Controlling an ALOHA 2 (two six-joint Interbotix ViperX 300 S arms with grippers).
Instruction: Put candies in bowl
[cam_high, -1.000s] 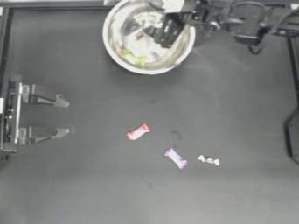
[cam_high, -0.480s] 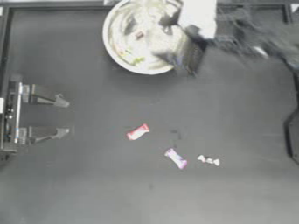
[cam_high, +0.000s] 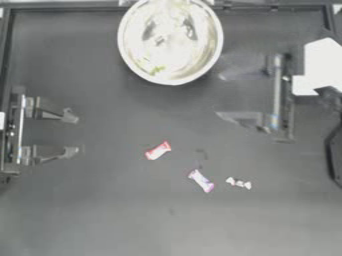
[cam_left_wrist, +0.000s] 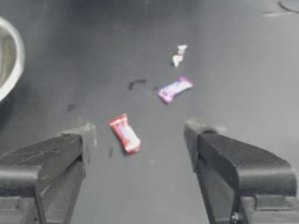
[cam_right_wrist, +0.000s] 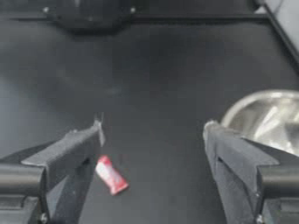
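The shiny whitish bowl (cam_high: 170, 40) stands at the table's far edge, with a yellow-green candy (cam_high: 155, 70) and other small bits inside. On the table lie a red-pink candy (cam_high: 157, 150), a purple-white candy (cam_high: 201, 180) and a small whitish candy (cam_high: 238, 183). My right gripper (cam_high: 230, 97) hovers blurred to the right of the bowl, open and holding nothing. Its wrist view shows the red-pink candy (cam_right_wrist: 111, 175) ahead and the bowl (cam_right_wrist: 269, 118) to one side. Parked at the left, my left gripper (cam_high: 68, 134) is open and faces the red-pink candy (cam_left_wrist: 125, 133).
A dark object (cam_high: 337, 155) sits at the table's right edge. The table's frame rail (cam_high: 67, 6) runs along the far side. In the left wrist view the purple-white candy (cam_left_wrist: 175, 89) and the whitish candy (cam_left_wrist: 179, 54) lie farther off.
My right gripper has left the bowl and swung right and toward the table's middle, open. The left arm and the table candies have not moved.
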